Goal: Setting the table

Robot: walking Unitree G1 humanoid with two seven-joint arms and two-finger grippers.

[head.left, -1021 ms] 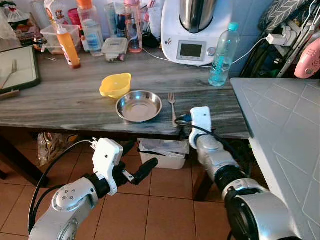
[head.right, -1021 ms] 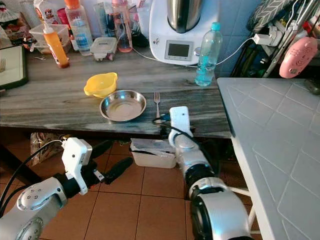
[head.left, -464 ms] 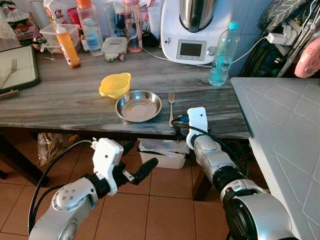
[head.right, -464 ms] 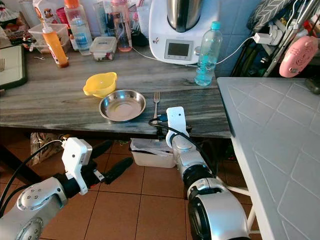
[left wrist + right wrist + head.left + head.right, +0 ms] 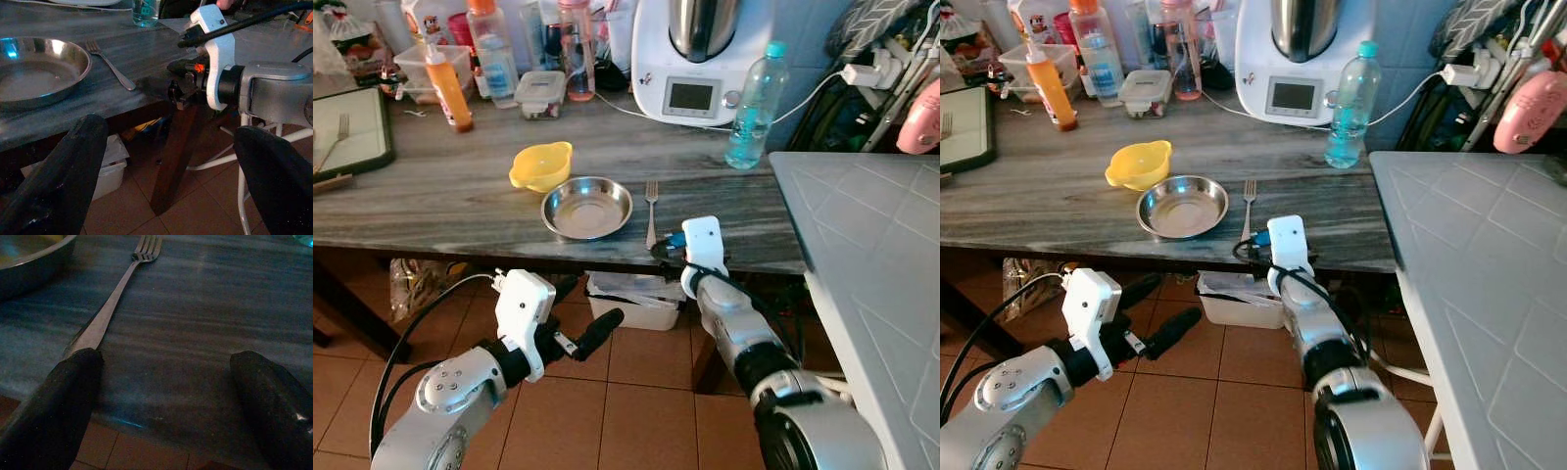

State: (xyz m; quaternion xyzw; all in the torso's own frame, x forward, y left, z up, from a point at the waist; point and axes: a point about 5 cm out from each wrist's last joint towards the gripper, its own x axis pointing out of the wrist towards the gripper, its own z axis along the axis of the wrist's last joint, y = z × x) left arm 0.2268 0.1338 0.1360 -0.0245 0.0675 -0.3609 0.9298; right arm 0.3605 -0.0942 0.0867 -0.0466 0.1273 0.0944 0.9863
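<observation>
A steel fork (image 5: 651,208) lies on the grey wooden table (image 5: 440,211), tines pointing away, just right of a round steel plate (image 5: 587,208). A yellow bowl (image 5: 540,166) sits behind the plate. My right gripper (image 5: 161,396) is open at the table's front edge, level with the top. One of its fingers (image 5: 58,401) sits right at the end of the fork's handle (image 5: 105,318), and nothing is between the fingers. My left gripper (image 5: 582,311) is held open in front of the table, a little higher than its top, over the floor, holding nothing.
A white kitchen machine (image 5: 702,59), a water bottle (image 5: 749,108), an orange sauce bottle (image 5: 447,88) and several jars line the back. A dark tray (image 5: 347,132) with another fork lies far left. A pale tiled counter (image 5: 871,255) stands right. A white bin (image 5: 631,299) is under the table.
My right gripper has edged slightly left, closer to the end of the fork's handle. The left arm, fork, plate and bowl have not moved.
</observation>
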